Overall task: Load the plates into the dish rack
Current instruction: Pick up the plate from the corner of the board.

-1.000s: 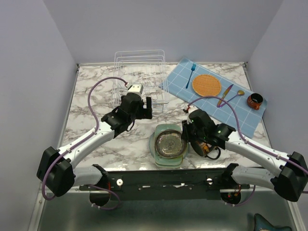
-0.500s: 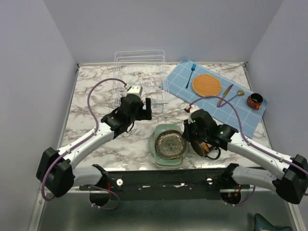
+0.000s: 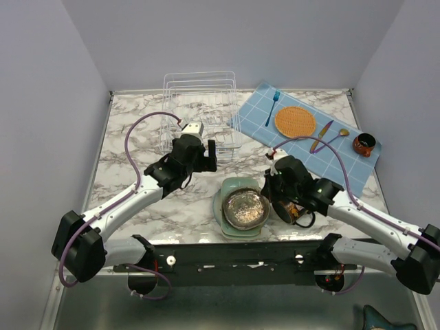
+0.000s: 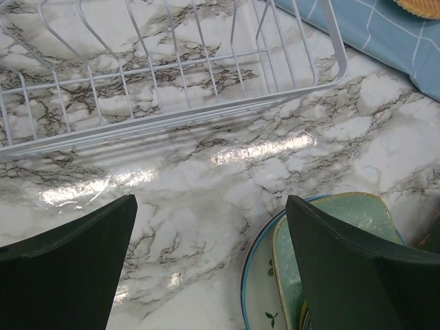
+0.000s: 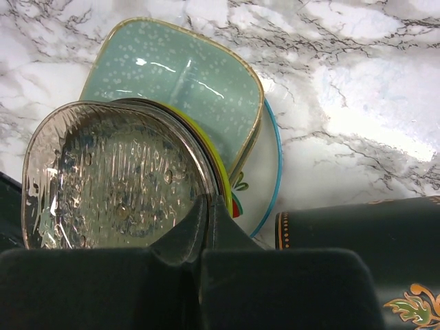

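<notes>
The right end effector (image 5: 206, 216) is pinched shut on the right rim of the brownish plate (image 5: 113, 175), which is tilted atop the stack of plates (image 3: 230, 218) at the near middle of the surface (image 3: 130, 137). The left end effector (image 4: 210, 258) gapes wide, holding nothing, between the stack and the dish rack (image 3: 198, 113) at the far left.

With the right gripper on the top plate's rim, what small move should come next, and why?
Probably lift it straight up a little. The right gripper is shut on the rim of the brownish top plate, which sits tilted over the mint-green plate. It must clear that before travelling to the dish rack.
</notes>
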`<state>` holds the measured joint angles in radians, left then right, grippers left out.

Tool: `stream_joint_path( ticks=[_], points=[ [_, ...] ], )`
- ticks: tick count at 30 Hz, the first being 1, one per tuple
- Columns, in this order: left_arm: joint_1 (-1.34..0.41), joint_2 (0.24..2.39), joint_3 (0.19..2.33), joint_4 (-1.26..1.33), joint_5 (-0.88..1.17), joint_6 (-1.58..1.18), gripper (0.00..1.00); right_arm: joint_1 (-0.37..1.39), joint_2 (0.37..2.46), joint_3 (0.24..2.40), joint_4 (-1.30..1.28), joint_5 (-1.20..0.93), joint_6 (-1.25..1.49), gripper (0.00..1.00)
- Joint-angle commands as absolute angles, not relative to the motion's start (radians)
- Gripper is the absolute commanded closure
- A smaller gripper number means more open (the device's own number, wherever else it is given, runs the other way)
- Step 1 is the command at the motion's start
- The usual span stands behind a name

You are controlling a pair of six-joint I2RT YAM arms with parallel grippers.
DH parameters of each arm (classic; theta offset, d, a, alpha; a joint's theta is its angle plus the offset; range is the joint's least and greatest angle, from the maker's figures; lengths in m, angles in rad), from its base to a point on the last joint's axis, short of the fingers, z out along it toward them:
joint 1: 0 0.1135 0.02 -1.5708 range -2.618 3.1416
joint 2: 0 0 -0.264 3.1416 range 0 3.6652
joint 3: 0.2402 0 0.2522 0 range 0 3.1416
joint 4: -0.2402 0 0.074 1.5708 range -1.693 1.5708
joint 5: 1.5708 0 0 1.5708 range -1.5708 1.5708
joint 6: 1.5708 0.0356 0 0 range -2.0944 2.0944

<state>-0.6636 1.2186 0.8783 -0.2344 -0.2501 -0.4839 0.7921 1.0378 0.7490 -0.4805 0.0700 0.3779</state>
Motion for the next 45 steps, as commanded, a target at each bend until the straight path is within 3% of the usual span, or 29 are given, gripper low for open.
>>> stream_joint_path(
  ticks=[1, 24, 40, 45],
  points=[
    [-0.669, 1.189, 0.871, -0.250, -0.265, -0.489, 0.01, 0.799, 1.025, 0.801, -0.495, 0.112, 0.388, 0.99],
    [-0.670, 1.169, 0.871, -0.256, -0.238, -0.482, 0.01, 0.799, 1.077, 0.862, -0.471, 0.195, 0.417, 0.99],
    [-0.670, 1.019, 0.644, -0.121, 0.156, -0.543, 0.02, 0.798, 1.094, 0.836, -0.423, 0.222, 0.485, 0.99],
    [-0.672, 0.977, 0.565, -0.057, 0.213, -0.584, 0.11, 0.799, 1.103, 0.834, -0.416, 0.218, 0.485, 0.99]
  ],
)
